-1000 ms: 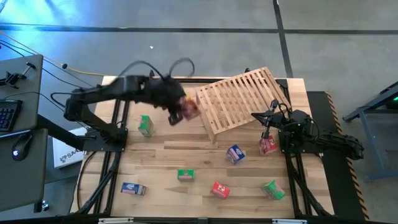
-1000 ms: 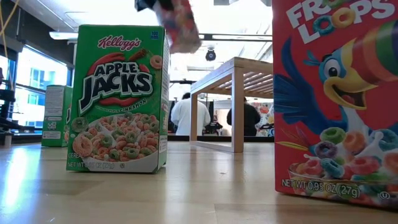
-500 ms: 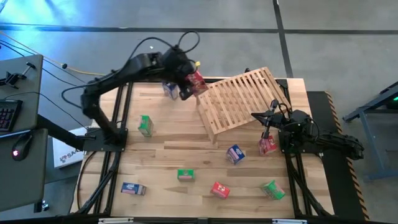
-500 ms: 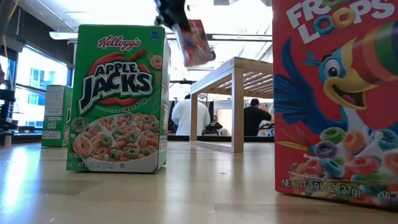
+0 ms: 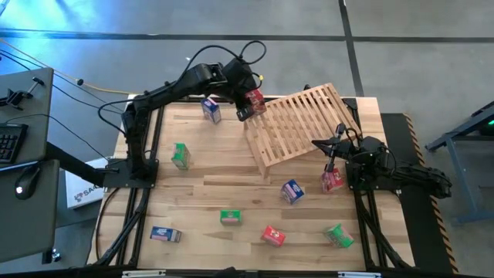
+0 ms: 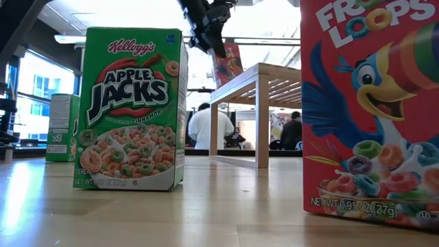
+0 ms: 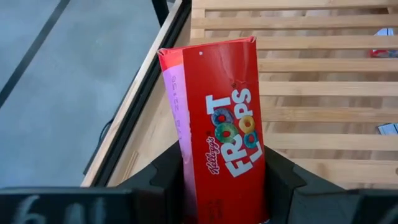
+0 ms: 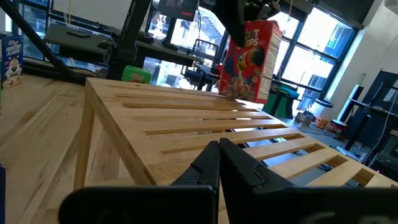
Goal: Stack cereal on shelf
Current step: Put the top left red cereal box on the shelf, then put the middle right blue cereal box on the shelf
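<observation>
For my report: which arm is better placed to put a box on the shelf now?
Left. Its gripper already holds the red Froot Loops box at the shelf edge; the right gripper is empty.

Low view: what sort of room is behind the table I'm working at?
Probably a lab or open workshop, not a home. Big windows line the far side, people stand among benches behind the wooden rack, and the high view shows a bare concrete floor and a desk with a keyboard.
</observation>
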Available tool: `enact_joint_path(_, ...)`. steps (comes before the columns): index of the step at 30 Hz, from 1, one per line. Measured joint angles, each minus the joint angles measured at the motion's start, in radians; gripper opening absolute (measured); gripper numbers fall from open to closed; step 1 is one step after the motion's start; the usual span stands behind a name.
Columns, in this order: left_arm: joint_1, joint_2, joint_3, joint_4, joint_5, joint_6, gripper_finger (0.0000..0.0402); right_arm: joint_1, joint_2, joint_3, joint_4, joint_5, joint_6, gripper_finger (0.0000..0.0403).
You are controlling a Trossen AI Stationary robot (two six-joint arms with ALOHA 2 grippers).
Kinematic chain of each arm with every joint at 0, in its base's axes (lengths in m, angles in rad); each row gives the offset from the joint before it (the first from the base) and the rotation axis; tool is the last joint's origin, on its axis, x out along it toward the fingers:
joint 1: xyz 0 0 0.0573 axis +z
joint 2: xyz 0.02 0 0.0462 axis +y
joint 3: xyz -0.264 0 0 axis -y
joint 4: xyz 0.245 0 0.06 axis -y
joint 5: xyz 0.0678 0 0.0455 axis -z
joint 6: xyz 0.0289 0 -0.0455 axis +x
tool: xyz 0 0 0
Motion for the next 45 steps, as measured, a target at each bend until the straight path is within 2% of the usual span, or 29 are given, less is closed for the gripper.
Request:
enact_joint_path(8, -0.004, 0.001, 0.005, -0.008, 0.004, 0.012, 0.0135, 0.000, 0.000, 0.000, 0.000, 0.000, 0.000, 0.0000)
enact_joint_path(17, -0.024, 0.007, 0.003, -0.016, 0.005, 0.050, 0.0188, 0.000, 0.000, 0.000, 0.000, 0.000, 0.000, 0.0000)
enact_joint_path(23, -0.024, 0.008, 0.003, -0.005, 0.004, 0.053, 0.0206, 0.000, 0.000, 0.000, 0.000, 0.000, 0.000, 0.0000)
enact_joint_path(30, -0.024, 0.000, 0.002, 0.047, 0.003, 0.086, 0.0211, 0.000, 0.000, 0.000, 0.000, 0.000, 0.000, 0.0000)
enact_joint_path(38, -0.037, -0.090, 0.000, 0.110, 0.003, 0.148, 0.0211, 0.000, 0.000, 0.000, 0.000, 0.000, 0.000, 0.0000)
enact_joint_path(43, -0.071, -0.181, -0.097, 0.141, 0.012, 0.183, 0.0200, 0.000, 0.000, 0.000, 0.000, 0.000, 0.000, 0.0000)
enact_joint_path(45, -0.090, -0.241, -0.189, 0.171, 0.081, 0.214, 0.0185, 0.000, 0.000, 0.000, 0.000, 0.000, 0.000, 0.0000)
